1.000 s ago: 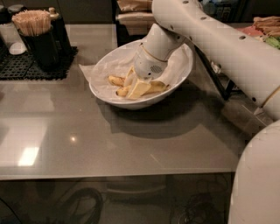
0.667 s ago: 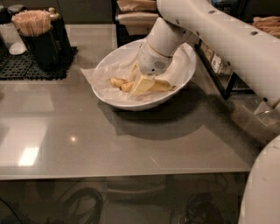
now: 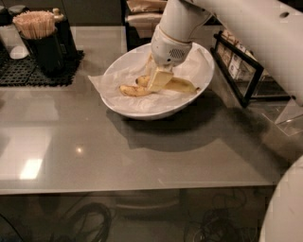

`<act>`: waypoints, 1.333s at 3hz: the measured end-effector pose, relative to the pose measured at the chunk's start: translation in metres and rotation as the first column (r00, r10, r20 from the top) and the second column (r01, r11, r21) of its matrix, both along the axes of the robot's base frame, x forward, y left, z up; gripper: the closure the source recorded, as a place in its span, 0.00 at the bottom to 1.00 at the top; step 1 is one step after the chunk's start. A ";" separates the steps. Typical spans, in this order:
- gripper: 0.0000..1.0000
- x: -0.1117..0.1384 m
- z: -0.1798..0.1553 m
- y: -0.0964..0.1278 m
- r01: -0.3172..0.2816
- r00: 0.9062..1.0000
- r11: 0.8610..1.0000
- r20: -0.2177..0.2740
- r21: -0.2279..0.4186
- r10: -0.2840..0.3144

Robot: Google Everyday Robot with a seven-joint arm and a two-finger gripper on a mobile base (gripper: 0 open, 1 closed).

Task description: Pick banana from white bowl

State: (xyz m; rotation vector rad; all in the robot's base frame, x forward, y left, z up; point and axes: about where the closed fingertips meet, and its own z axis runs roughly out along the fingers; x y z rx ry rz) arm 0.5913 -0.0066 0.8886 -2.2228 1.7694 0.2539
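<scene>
1. Reaching down into the wide, shallow white bowl [image 3: 201, 78] is the robot's pale claw, the gripper [image 3: 157, 81], at the end of a thick white arm [image 3: 236, 23].
2. The gripper sits in the middle of the bowl, right at the left part of the smooth yellow banana [image 3: 182, 85]. I cannot tell if the claw is spread or pinching.
3. The yellow banana lies inside the bowl on crumpled white paper [image 3: 102, 80]. It lies long-ways from left to right, dipping a little at the right. Its dark tip points to the right side of the bowl.
4. A second, browner banana [image 3: 132, 90] lies in the left half of the bowl, just beside the gripper. It also lies left to right.
5. The bowl stands on a smooth, shiny grey table [image 3: 94, 156]. A bright spot of light shows on the table in front of the bowl, to the left.
6. Left of the bowl and further back, a black cup full of thin wooden sticks [image 3: 35, 26] stands on a black mesh mat [image 3: 23, 73].
7. Right of the bowl is a dark rack [image 3: 236, 68] with small cards, too blurry to read.
8. Behind the bowl are brown paper things [image 3: 142, 14].
9. Under the table, below the bowl, dark cables [image 3: 94, 222] lie on the floor.
</scene>
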 end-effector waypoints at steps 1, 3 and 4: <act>1.00 0.008 0.046 -0.003 -0.002 0.996 0.999 0.087 -0.053 0.007; 1.00 0.005 0.115 -0.008 0.024 0.988 0.999 0.156 -0.039 -0.018; 1.00 0.000 0.120 -0.017 0.076 0.989 0.995 0.122 0.060 -0.083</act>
